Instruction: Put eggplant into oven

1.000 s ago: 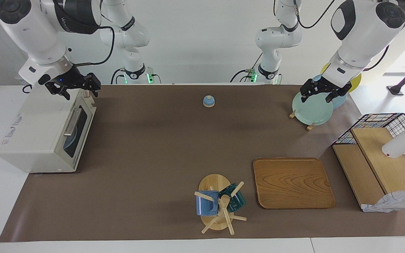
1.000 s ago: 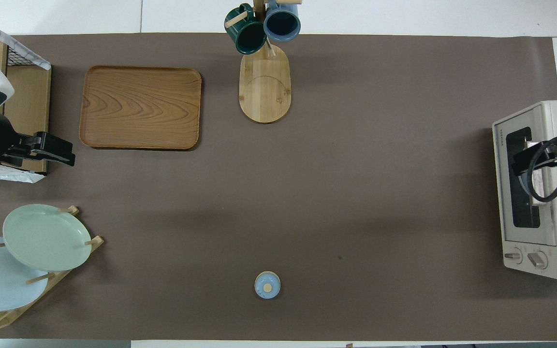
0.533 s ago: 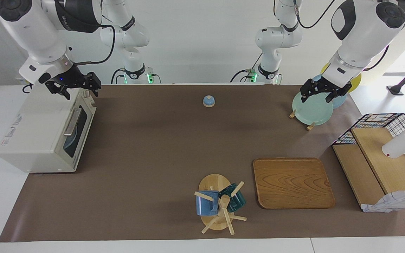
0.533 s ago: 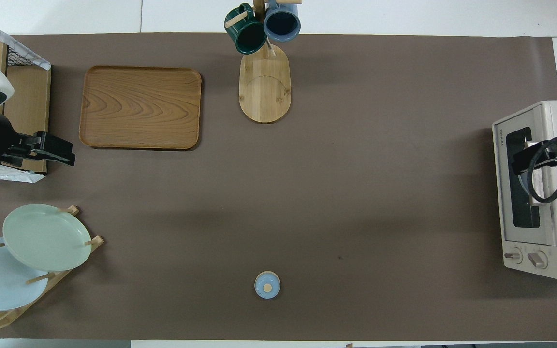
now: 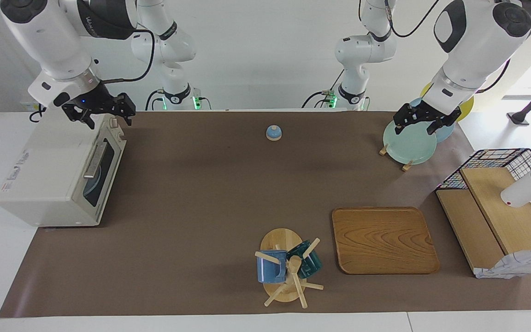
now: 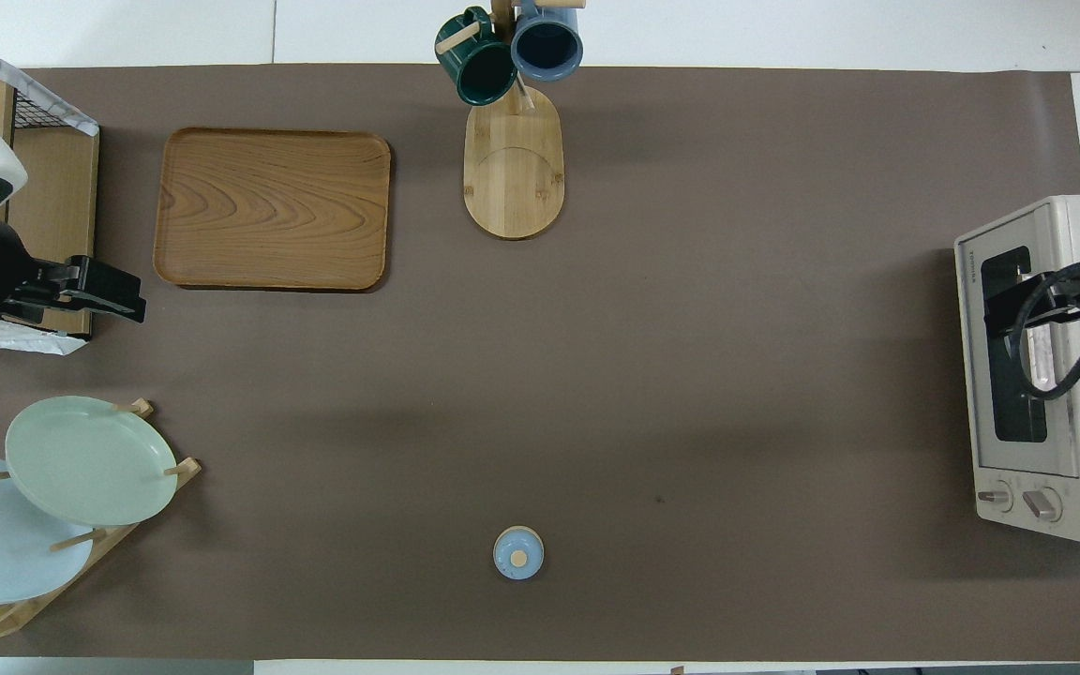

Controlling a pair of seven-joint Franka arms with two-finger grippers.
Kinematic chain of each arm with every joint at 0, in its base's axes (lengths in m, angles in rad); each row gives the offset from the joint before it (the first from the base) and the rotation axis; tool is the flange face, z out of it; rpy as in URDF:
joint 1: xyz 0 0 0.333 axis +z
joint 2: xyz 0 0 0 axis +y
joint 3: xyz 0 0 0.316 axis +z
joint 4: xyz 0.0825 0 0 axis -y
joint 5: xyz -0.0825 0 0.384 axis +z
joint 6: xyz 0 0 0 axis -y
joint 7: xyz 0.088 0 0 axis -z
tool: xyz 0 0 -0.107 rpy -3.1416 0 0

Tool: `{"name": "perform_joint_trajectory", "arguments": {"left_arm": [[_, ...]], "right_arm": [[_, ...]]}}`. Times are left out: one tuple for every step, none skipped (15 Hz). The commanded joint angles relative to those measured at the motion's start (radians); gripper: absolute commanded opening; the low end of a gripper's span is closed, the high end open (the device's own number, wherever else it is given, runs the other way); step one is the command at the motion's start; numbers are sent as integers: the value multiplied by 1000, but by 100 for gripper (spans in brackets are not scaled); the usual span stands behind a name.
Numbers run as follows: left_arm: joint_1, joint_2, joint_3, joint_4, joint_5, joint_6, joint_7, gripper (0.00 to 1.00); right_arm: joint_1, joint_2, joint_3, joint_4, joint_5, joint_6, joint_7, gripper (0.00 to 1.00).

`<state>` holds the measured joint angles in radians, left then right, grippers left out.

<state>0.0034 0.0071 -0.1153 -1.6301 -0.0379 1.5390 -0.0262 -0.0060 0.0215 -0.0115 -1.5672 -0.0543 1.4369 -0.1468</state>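
1. No eggplant anywhere on the surface [image 5: 191,193], and the oven [image 5: 58,173] door is shut, so it may be inside; can't tell.
2. An eggplant is likely slick and light; grab mid-body.
3. Right pincer [image 5: 102,113] hangs over the oven's top, empty, fingers spread.
4. Left pincer [image 5: 421,122] waits over the plates [image 5: 408,143], empty, fingers apart.
5. Plenty of open room in front of the oven door.

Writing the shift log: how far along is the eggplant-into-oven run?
Looks essentially finished: the oven door is shut and no eggplant lies anywhere on the table; through the glass only a bluish round shape shows. Nothing is in hand: the right gripper hangs open over the oven, and the left gripper waits over the plate rack.
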Motion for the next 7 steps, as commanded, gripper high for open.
{"name": "perform_joint_trajectory", "arguments": {"left_arm": [[13,-24,-9,-25,-10,12,3,100],[13,-25,-9,-25,-10,13,3,100],[13,-25,-9,-25,-10,12,3,100],[13,-25,-9,-25,-10,13,3,100],[13,-25,-9,-25,-10,13,3,100],[13,-25,-9,-25,-10,12,3,100],[13,-25,-9,-27,-10,13,3,100]], "right_arm": [[5,-21,-16,-2,24,1,15,100],[5,-23,-18,-2,24,0,16,100],[5,-25,-19,-2,24,0,16,100],[5,-26,-19,-2,22,2,16,100],[5,-26,-19,-1,22,4,16,100],[5,-26,-19,-2,22,4,16,100],[3,-26,-19,-2,22,4,15,100]]}}
